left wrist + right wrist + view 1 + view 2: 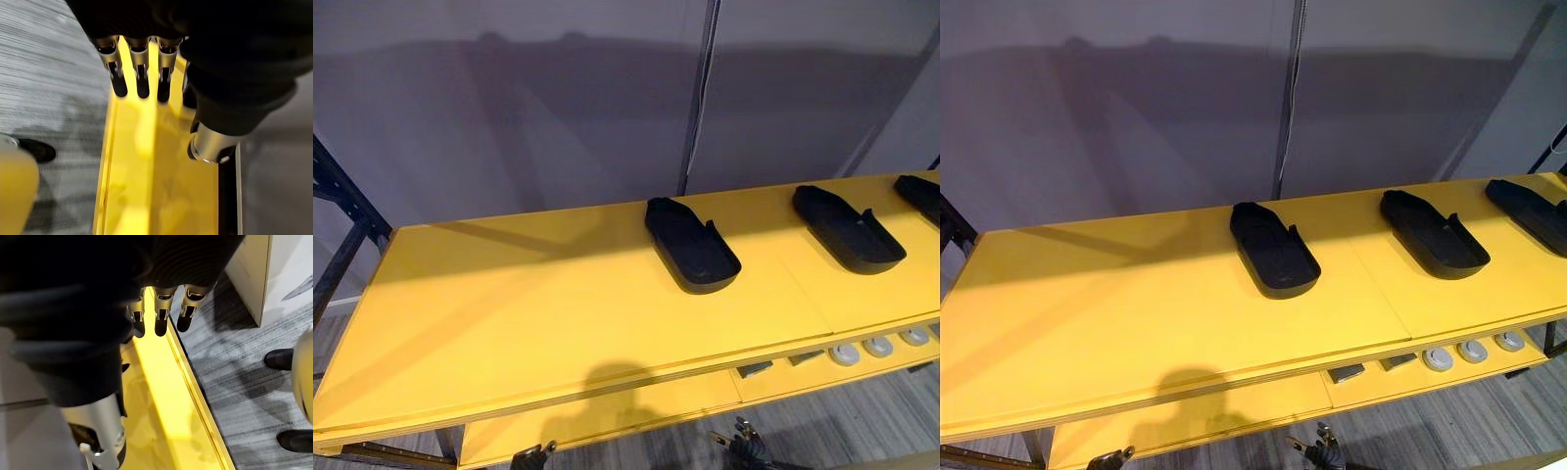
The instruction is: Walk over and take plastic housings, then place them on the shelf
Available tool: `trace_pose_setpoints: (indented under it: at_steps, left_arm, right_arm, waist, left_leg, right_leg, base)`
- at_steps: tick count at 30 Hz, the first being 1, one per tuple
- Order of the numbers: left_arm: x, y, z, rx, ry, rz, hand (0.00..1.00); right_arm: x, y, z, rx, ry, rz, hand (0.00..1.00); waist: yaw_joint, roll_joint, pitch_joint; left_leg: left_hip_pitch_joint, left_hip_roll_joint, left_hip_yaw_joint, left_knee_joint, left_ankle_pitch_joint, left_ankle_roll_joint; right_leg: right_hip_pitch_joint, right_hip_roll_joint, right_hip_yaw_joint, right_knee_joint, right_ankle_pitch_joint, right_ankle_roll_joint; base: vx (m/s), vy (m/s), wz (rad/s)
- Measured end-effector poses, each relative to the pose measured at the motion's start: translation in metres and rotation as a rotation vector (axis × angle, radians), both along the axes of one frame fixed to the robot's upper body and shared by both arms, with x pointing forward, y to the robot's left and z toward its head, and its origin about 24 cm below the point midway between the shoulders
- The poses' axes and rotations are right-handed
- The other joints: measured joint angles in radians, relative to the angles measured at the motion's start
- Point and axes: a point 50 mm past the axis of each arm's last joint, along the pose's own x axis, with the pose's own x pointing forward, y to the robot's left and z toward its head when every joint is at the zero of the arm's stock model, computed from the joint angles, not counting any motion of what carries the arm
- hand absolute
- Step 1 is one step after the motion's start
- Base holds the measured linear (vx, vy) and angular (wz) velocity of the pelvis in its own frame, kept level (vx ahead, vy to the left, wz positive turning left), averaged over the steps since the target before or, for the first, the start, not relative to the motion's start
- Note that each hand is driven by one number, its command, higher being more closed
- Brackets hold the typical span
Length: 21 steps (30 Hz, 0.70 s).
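Note:
Three black plastic housings lie on the yellow top shelf board [509,313]: one in the middle [690,245], one to its right [847,228], and a third [922,196] cut off at the right edge. My left hand [139,73] hangs low, below the board's front edge, over the yellow lower shelf [146,186]. Its fingers are straight and hold nothing. My right hand [159,313] hangs the same way over the lower shelf's front rim, open and empty. Both hands just peek in at the bottom of the eye views, left [533,455] and right [741,443].
A grey wall stands behind the shelf. The dark metal frame [342,211] rises at the left end. On the lower shelf lie round pale discs [845,354] and small grey parts [754,369]. A white box [274,274] stands on the grey floor near my right hand.

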Motion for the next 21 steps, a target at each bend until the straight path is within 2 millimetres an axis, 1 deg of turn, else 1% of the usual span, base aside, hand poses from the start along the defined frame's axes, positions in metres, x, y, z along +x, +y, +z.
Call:
trace_pose_setpoints:
  at_steps: [1, 3, 9, 13, 17, 20, 21]
  left_arm:
    - [0.002, -0.001, 0.001, 0.005, -0.005, -0.02, 0.0]
    - [0.002, -0.003, 0.001, 0.008, -0.002, -0.039, 0.0]
    - [0.007, -0.004, 0.002, 0.021, -0.007, -0.081, 0.0]
    - [0.009, -0.002, 0.002, 0.027, -0.011, -0.082, 0.0]
    - [0.018, -0.003, 0.005, 0.03, -0.034, -0.09, 0.0]
    - [0.028, -0.004, 0.007, 0.03, -0.059, -0.093, 0.0]
    - [0.031, -0.005, 0.008, 0.029, -0.068, -0.095, 0.0]
  right_arm:
    - [0.001, -0.001, 0.0, -0.002, -0.003, -0.004, 0.0]
    - [0.003, -0.002, 0.001, -0.006, -0.009, -0.01, 0.0]
    - [0.006, -0.002, 0.002, -0.018, -0.017, -0.009, 0.0]
    - [0.013, -0.001, 0.004, -0.02, -0.034, -0.003, 0.0]
    - [0.018, -0.003, 0.007, -0.032, -0.053, 0.008, 0.0]
    - [0.034, -0.003, 0.014, -0.048, -0.094, 0.032, 0.0]
    - [0.036, -0.003, 0.015, -0.053, -0.102, 0.036, 0.0]
  waist:
    - [-0.007, 0.0, 0.003]
    - [-0.012, 0.0, 0.01]
    - [-0.013, -0.002, 0.02]
    - [-0.014, -0.006, 0.038]
    - [-0.012, -0.008, 0.053]
    - [-0.012, -0.008, 0.072]
    - [-0.012, -0.008, 0.075]
  left_leg:
    - [0.001, 0.0, 0.001, -0.001, 0.001, -0.001]
    - [0.004, 0.002, 0.004, -0.006, 0.0, -0.001]
    - [0.016, 0.015, 0.044, -0.023, -0.001, -0.003]
    - [0.016, 0.026, 0.09, -0.006, -0.018, -0.019]
    - [-0.024, 0.033, 0.092, 0.107, -0.077, 0.001]
    - [-0.058, 0.033, 0.094, 0.211, -0.136, 0.025]
    - [-0.059, 0.032, 0.1, 0.225, -0.143, 0.028]
  right_leg:
    - [0.0, 0.0, 0.001, 0.0, 0.0, 0.0]
    - [-0.001, 0.003, 0.011, 0.0, 0.0, 0.0]
    - [-0.019, 0.019, 0.051, 0.003, 0.0, -0.001]
    - [-0.037, 0.033, 0.102, 0.012, 0.003, -0.005]
    - [-0.065, 0.044, 0.16, 0.035, 0.004, -0.006]
    - [-0.104, 0.053, 0.242, 0.079, 0.006, -0.001]
    - [-0.111, 0.053, 0.255, 0.083, 0.009, 0.003]
  base:
    - [0.0, 0.0, 0.0]
    - [-0.01, -0.015, -0.11]
    - [-0.01, -0.015, -0.21]
    - [0.01, -0.013, -0.37]
    - [-0.01, 0.001, -0.41]
    - [-0.04, 0.063, -0.7]
    - [-0.1, 0.118, -0.74]
